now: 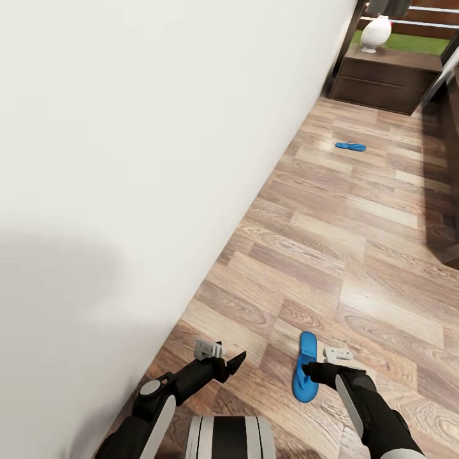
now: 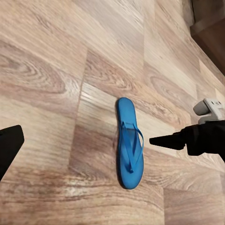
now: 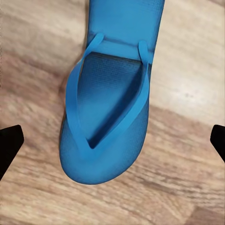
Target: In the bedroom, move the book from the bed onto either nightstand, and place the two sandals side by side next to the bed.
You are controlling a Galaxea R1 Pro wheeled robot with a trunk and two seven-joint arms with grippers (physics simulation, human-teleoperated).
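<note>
Judging from how things lie, the task is barely begun: neither sandal has been set by the bed, and the book does not come into it yet.

One blue sandal (image 1: pixel 306 366) lies flat on the wood-plank floor (image 1: pixel 357 255) at the lower middle of the head view, straps up. The right pincer (image 1: pixel 307 368) hangs right over it with its fingers spread wide; in the right wrist view the sandal's toe end (image 3: pixel 105 117) sits between the two dark fingertips, which stand well clear at either edge of the frame, not pinching anything. Whether the tips touch the floor cannot be told.

The left pincer (image 1: pixel 237 362) hovers just beside the sandal, at lower left of centre in the head view, also spread and empty.

The second sandal (image 1: pixel 350 146) lies well apart, up the floor in the upper right of the head view, near a dark two-drawer nightstand (image 1: pixel 382 80) that carries a white vase (image 1: pixel 376 33). A white wall (image 1: pixel 140 159) fills the left.

Left to do, by my reckoning: grasp this sandal, carry it bedside, fetch its mate, pair them, then move the book.
</note>
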